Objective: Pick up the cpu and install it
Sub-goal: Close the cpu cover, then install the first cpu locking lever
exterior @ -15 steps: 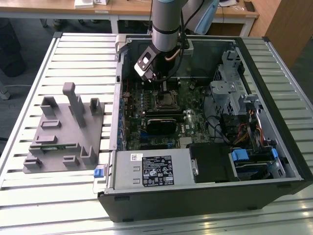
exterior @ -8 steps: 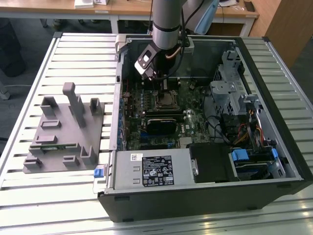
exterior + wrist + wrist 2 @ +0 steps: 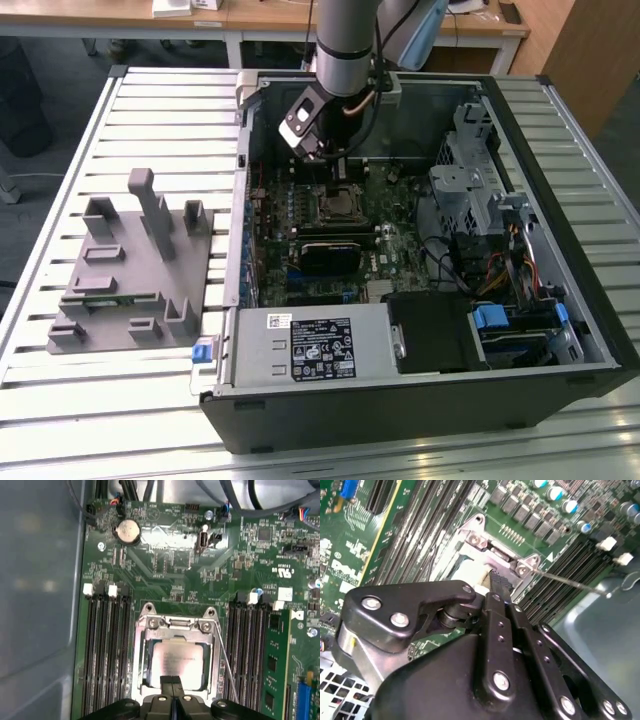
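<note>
The cpu (image 3: 177, 661) is lying flat inside the metal socket (image 3: 145, 630) on the green board (image 3: 165, 560). In the exterior view this spot is sitting a little above the middle of the frame, inside the open computer case (image 3: 600, 330). The gripper (image 3: 172, 681) is hanging right over one edge of the cpu, very close to it. Its two black fingers are pressing together, and nothing is showing between them. Things could be going wrong here. If the chip is sitting a bit crooked and the fingers are pushing on just one edge, it may be tipping or scraping, and the tiny contacts under it could be bending. The thin metal lever (image 3: 226, 672) is lying just beside the socket, so the fingers could be catching on it too. The arm (image 3: 345, 40) is coming in from the upper middle of the exterior view and pointing its wrist down into the case.
</note>
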`<state>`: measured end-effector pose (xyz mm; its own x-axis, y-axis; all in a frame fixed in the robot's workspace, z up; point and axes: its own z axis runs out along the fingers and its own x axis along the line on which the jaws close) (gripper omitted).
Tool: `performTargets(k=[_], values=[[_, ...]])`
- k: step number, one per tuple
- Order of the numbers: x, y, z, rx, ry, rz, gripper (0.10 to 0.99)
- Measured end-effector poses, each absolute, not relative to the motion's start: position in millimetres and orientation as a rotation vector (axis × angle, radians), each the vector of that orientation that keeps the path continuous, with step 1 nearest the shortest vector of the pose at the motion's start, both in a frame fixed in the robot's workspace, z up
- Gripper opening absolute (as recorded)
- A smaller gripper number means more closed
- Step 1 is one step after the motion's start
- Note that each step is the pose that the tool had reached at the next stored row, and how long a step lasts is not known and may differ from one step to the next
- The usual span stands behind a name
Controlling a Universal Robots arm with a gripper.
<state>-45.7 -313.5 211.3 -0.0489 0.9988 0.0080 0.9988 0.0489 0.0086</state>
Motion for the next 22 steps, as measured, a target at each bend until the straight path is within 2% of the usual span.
performTargets(k=[22], values=[[-25,-314,219,2.166,2.275,0.019,0.106]])
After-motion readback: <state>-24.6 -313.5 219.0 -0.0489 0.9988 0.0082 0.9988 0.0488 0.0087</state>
